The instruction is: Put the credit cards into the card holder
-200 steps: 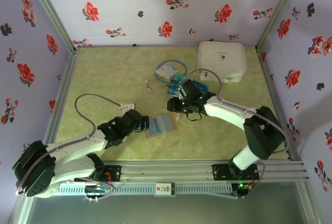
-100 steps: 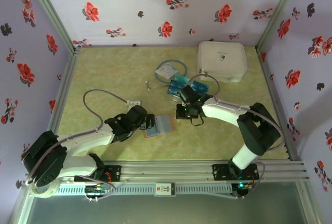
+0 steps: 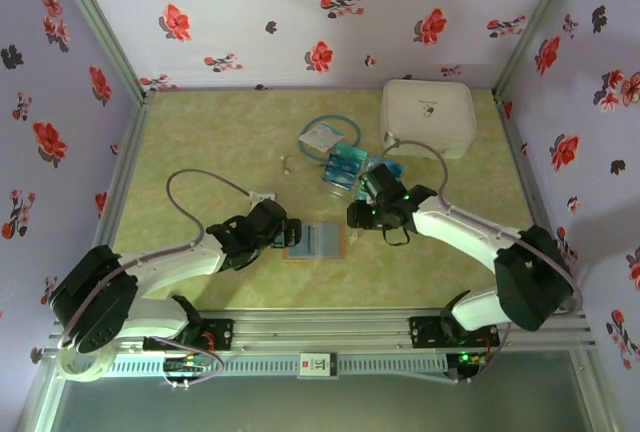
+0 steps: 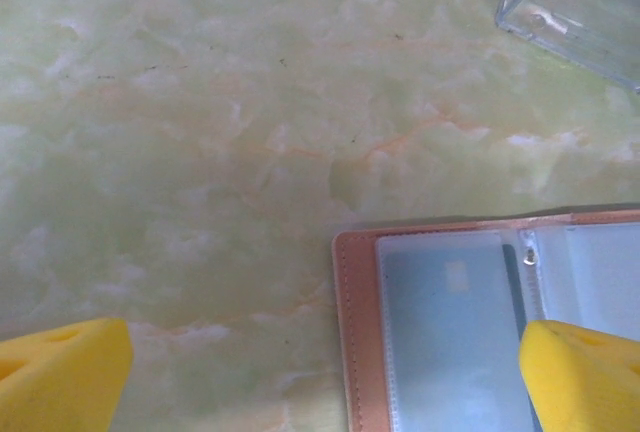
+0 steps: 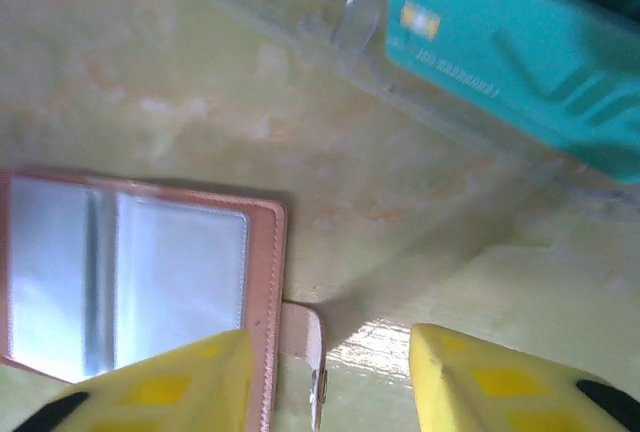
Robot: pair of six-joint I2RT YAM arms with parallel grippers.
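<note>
There is one card holder [image 3: 318, 240], and it lies open and flat on the green marbled table [image 3: 200, 142], a little nearer than the middle. The two arms come at it from either side. The left gripper [image 3: 291, 234] sits at its left edge. In the left wrist view its two yellow fingertips [image 4: 62, 372] are spread wide, one over bare table and the other over the holder's clear pockets [image 4: 450, 332], with nothing grasped. The right gripper [image 3: 353, 218] is at the holder's far right corner, its claw also released. In the right wrist view its two yellow pads [image 5: 165, 384] stand apart, with the holder's clasp tab [image 5: 303, 344] lying between them.

Two clear pockets show side by side in the holder [image 5: 130, 282]. I cannot tell whether a card is inside.

The credit cards [image 3: 346, 164] lie in one loose teal and blue cluster just beyond the right gripper, too overlapped to count. One teal card [image 5: 500, 42] shows plainly up close, lying in a clear tray [image 5: 330, 37].

Farther off are one pale blue packet with looped tubing [image 3: 322, 135] and one white case [image 3: 428, 117] at the far right.
</note>
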